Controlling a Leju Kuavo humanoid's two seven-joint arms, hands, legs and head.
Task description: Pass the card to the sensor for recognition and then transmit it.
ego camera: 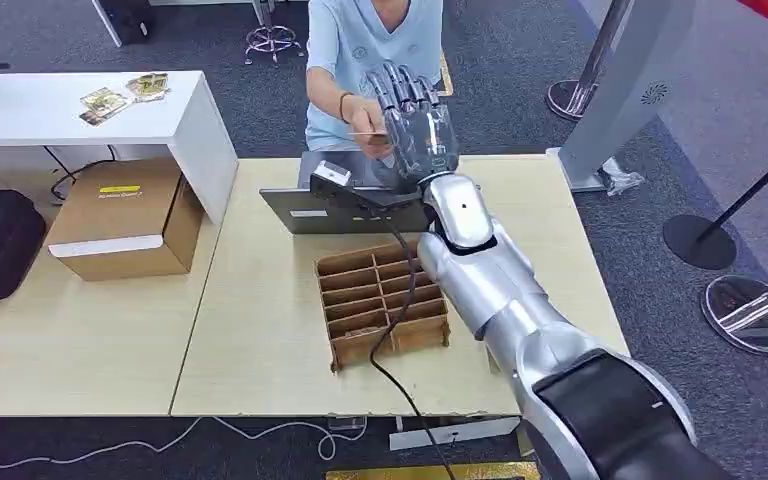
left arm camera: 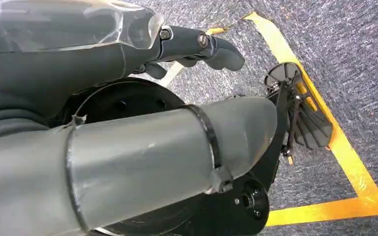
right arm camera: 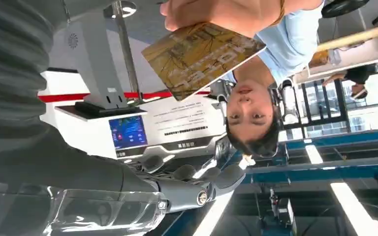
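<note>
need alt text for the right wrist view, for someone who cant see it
Seen upside down from the robot's wrist, a person's hand holds a gold patterned card just beyond the robot's right hand, whose dark fingers are spread and not touching the card. The person wears a light blue shirt; behind stands a white kiosk with a small blue screen.

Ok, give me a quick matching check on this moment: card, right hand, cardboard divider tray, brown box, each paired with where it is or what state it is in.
Things:
1. card
2. right hand
3. cardboard divider tray
4. brown box

Places or states:
A. on the table, near the robot, a black cable across it
B. raised over the table's far edge, fingers spread, holding nothing
C. pinched in the person's hand
D. on the left table, beside the white desk

Pairs: 1-C, 2-B, 3-A, 4-D
</note>
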